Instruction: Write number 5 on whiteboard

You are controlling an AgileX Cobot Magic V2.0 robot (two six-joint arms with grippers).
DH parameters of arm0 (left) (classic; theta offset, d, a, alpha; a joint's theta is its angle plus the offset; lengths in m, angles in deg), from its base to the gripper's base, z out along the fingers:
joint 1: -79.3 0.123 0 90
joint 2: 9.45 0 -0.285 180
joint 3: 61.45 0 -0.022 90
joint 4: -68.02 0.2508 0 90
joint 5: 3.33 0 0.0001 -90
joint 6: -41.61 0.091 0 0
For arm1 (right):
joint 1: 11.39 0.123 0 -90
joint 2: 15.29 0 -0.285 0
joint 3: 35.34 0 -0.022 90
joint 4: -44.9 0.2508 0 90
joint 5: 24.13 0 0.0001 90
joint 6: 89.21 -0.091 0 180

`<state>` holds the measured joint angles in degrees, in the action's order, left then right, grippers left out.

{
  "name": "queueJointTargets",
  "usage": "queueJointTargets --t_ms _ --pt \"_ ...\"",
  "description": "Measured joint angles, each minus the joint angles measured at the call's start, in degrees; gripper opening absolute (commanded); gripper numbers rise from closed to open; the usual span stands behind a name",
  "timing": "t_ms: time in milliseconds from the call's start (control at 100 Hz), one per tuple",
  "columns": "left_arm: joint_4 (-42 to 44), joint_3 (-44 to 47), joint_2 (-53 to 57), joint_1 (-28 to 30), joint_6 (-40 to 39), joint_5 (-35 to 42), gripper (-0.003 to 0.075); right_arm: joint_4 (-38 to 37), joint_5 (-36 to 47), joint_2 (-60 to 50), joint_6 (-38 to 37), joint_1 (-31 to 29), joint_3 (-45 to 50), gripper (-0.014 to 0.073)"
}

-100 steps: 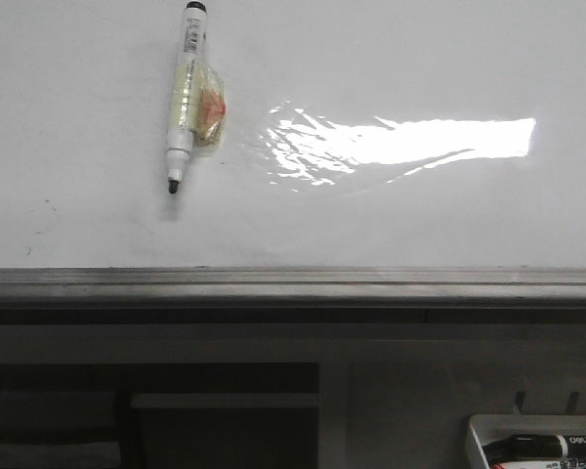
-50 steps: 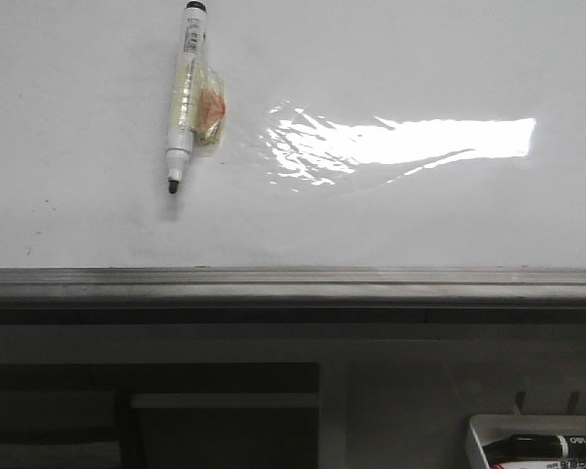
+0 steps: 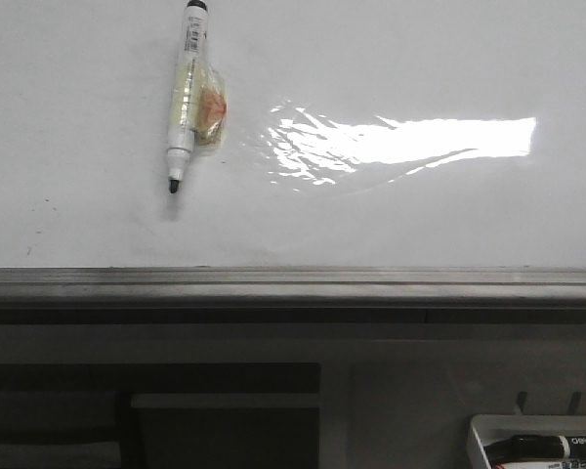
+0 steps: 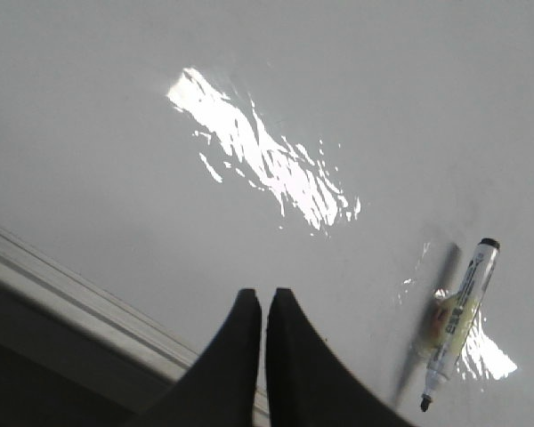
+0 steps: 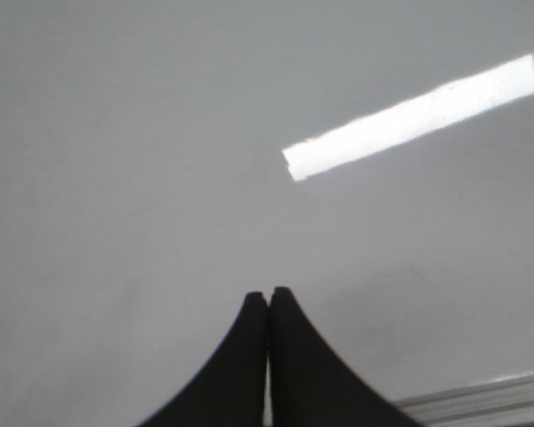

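— Has it started writing yet?

— Not that I can see. The whiteboard (image 3: 391, 59) is bare: no number 5 anywhere on it, only a few faint specks and the bright glare patch (image 3: 400, 142). The marker (image 3: 185, 93) lies uncapped on the board with a bit of tape (image 3: 210, 115) around its middle, and nothing is holding it. So the whole job looks to be ahead: pick up the pen, then draw the figure.

— Where are the arms?

— Neither shows from the front. On the left wrist camera, the left jaws (image 4: 263, 302) are pressed together and empty, hanging over the board near its grey rail (image 4: 71, 294); the marker (image 4: 458, 325) sits well off to one side of them, past the fingertips. The right jaws (image 5: 268, 301) are pressed together too, holding nothing, over plain white board (image 5: 116, 178) with only the glare strip (image 5: 409, 120) ahead.

— So which arm goes?

— I'd guess the left, being nearer the pen.
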<state>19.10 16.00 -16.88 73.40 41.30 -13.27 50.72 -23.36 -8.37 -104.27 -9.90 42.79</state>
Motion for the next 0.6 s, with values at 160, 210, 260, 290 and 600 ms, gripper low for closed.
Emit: queueJointTargets --t_ms 160,210,260,290,600 --pt "1.08 -0.75 0.0 0.0 0.3 0.12 -0.002 3.53 -0.76 0.0 -0.02 0.0 -0.63 -0.0048" --pt "3.17 -2.03 0.0 0.0 1.3 -0.18 -0.002 3.54 -3.08 0.0 -0.02 0.0 -1.93 -0.0048" --pt "6.2 -4.04 0.0 0.0 1.97 -0.88 -0.002 3.13 -5.77 0.0 -0.12 0.0 -3.73 -0.0048" --pt "8.87 -5.85 -0.48 0.0 2.31 -1.64 -0.002 2.64 -7.28 0.28 -0.12 0.0 -4.85 -0.0048" --pt "28.86 -23.21 -20.27 0.0 3.93 -13.67 0.0294 -1.77 -23.44 12.22 8.22 0.0 -18.01 0.0233"
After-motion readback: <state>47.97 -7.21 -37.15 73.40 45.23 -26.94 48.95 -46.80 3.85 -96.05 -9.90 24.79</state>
